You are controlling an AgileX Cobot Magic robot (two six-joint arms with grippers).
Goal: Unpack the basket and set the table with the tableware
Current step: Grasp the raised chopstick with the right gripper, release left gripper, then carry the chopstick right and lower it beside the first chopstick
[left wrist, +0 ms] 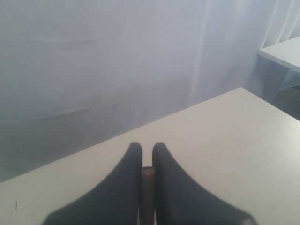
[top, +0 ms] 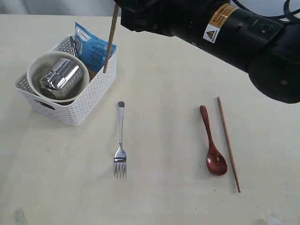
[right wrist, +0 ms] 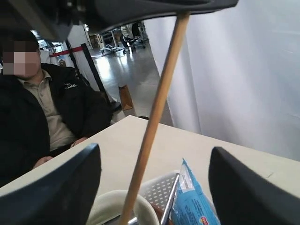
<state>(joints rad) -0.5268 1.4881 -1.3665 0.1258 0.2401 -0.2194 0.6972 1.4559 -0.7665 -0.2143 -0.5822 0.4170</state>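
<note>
The white basket (top: 82,110) stands at the left of the table (top: 164,201). In it lies a cream bowl (top: 35,63) with the steel cup (top: 61,75) inside, and a knife handle (top: 73,47) leans behind. One wooden chopstick (top: 110,40) hangs upright over the basket, its lower tip clear of it. My left gripper (left wrist: 147,147) is shut on the top end of this chopstick (left wrist: 147,187). My right gripper (right wrist: 155,149) is open above the basket (right wrist: 161,190), the hanging chopstick (right wrist: 161,89) in front of it. A fork (top: 121,140), a dark red spoon (top: 211,140) and a second chopstick (top: 228,143) lie on the table.
A blue snack packet (top: 93,47) stands in the basket's far corner. The black right arm (top: 243,33) crosses the top right of the exterior view and hides the hanging chopstick's top. A seated person (right wrist: 37,108) is beyond the table's left edge.
</note>
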